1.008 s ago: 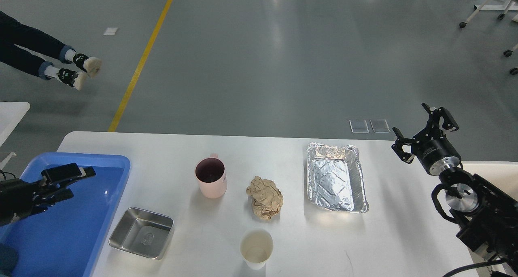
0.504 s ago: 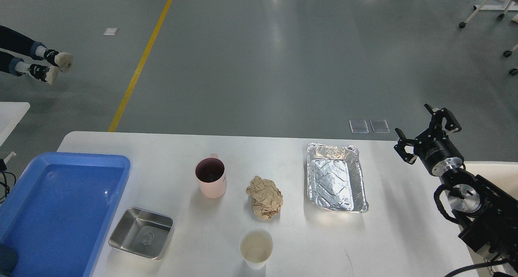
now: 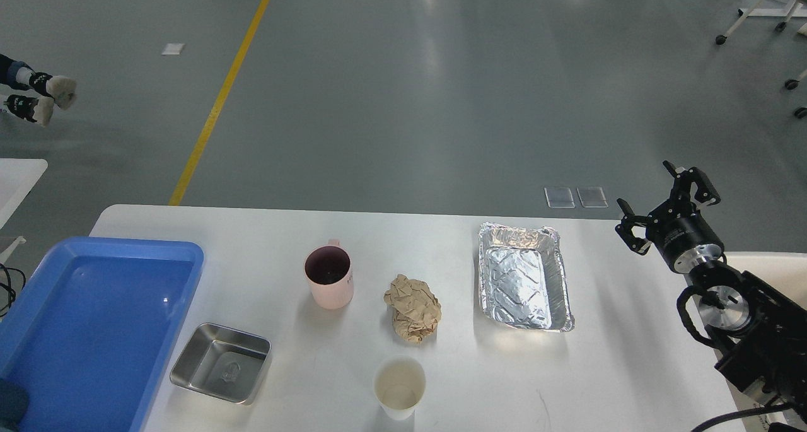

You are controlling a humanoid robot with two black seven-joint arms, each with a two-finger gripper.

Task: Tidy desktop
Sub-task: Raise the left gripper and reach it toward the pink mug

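The white desktop (image 3: 454, 381) holds a pink mug (image 3: 329, 277), a crumpled brown paper ball (image 3: 413, 308), a white paper cup (image 3: 399, 386), a small steel tray (image 3: 220, 362) and a foil tray (image 3: 523, 277). My right gripper (image 3: 663, 200) is open and empty, held above the desktop's far right corner, to the right of the foil tray. My left gripper is out of view.
A blue plastic tray (image 3: 94, 331) lies at the desktop's left end. A cream-coloured bin rim (image 3: 766, 262) shows at the right edge behind my arm. A person's feet (image 3: 38, 94) are on the floor at far left. A second white table edge (image 3: 19, 173) is at left.
My left gripper, over the blue tray a second ago, has withdrawn out of view. My right gripper has shifted slightly right. The person's feet have moved left.
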